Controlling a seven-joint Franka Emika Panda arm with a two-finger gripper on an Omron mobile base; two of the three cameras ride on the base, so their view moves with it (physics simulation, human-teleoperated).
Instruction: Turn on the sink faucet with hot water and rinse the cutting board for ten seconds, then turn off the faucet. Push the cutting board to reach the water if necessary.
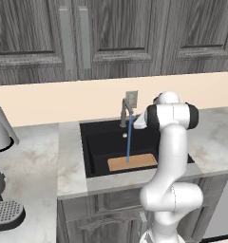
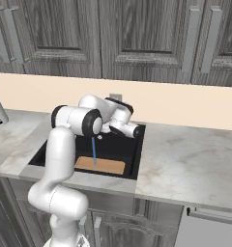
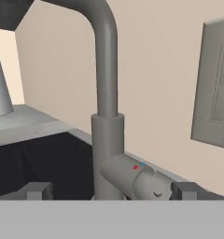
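Observation:
Water (image 1: 129,138) runs in a thin blue stream from the grey faucet (image 1: 125,112) down onto the tan cutting board (image 1: 132,162), which lies flat near the front of the black sink (image 1: 99,142). In the right base view the stream (image 2: 94,150) lands on the cutting board (image 2: 99,165) as well. My gripper (image 3: 112,191) is open at the faucet (image 3: 107,135). Its dark fingertips (image 3: 37,190) stand on either side of the tap's base and the lever handle (image 3: 144,181), which carries a red and a blue dot. Nothing is held.
A grey wall outlet (image 1: 131,98) sits on the beige backsplash just behind the tap. A grey kettle (image 1: 1,128) stands on the marble counter (image 1: 35,161) at the left, with a dark appliance (image 1: 4,211) in front of it. Dark cabinets hang above.

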